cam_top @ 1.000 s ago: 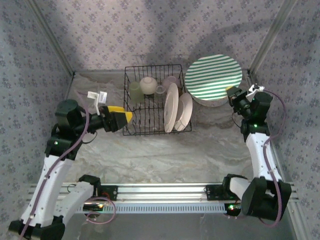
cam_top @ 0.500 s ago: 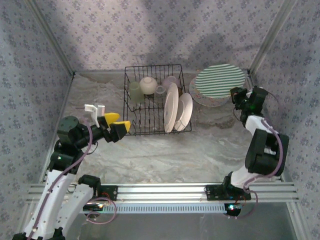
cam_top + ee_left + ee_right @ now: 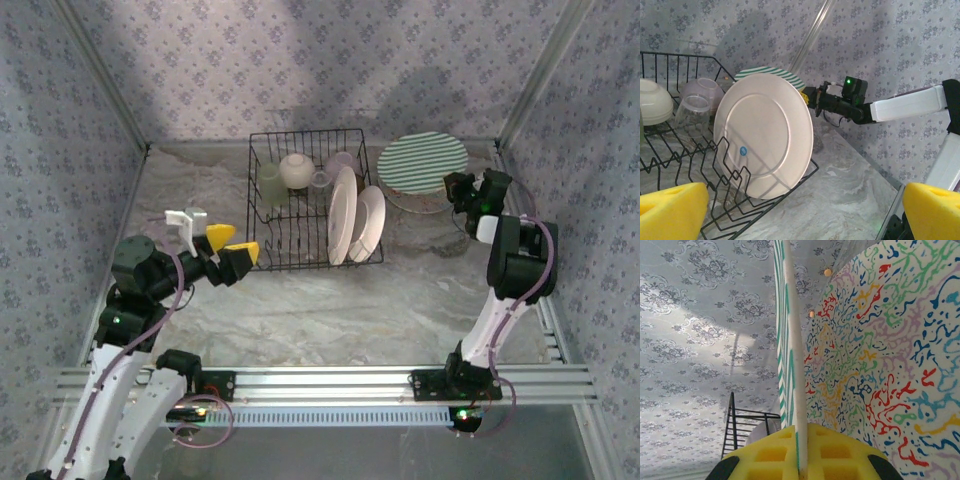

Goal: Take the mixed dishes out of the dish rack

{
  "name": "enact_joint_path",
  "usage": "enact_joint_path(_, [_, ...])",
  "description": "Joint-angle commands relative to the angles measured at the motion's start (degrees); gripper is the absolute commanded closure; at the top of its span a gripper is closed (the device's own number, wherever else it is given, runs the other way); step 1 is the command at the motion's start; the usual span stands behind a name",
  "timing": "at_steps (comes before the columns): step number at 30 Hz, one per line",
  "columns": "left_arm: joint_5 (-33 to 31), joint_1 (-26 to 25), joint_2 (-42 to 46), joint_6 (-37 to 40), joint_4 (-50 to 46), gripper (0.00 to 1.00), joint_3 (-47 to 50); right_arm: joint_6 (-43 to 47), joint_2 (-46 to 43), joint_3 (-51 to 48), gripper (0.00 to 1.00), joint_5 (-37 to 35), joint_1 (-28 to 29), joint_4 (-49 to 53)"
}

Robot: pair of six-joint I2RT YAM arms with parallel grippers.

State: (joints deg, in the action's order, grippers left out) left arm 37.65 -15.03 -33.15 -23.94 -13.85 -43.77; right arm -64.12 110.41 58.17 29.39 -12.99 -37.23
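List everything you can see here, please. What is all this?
dish rack: one, black wire, back middle of the table
white plates: two, on edge in the rack's right side
cream bowl: one, back of the rack
lavender bowl: one, rack's back right
cups: two, yellowish and clear, beside the bowls
green-striped plate: one, right of the rack, held
patterned plate: one, multicoloured squiggles, next to the striped plate
table: one, marbled grey
left gripper: yellow pads, open, left of the rack
right gripper: shut on the striped plate's edge
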Motion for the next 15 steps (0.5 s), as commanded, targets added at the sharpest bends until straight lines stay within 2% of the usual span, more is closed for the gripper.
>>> enact_joint_path(1, [-0.39, -0.18, 0.10, 1.18, 0.07, 0.01, 0.26, -1.61, 1.87, 2.58, 1.00, 1.37, 0.18, -6.02])
enact_joint_path(15, [0.85, -0.19, 0.45, 1.09, 0.78, 0.01, 0.53, -2.49, 5.41, 3.53, 1.00, 1.02, 0.39, -6.09])
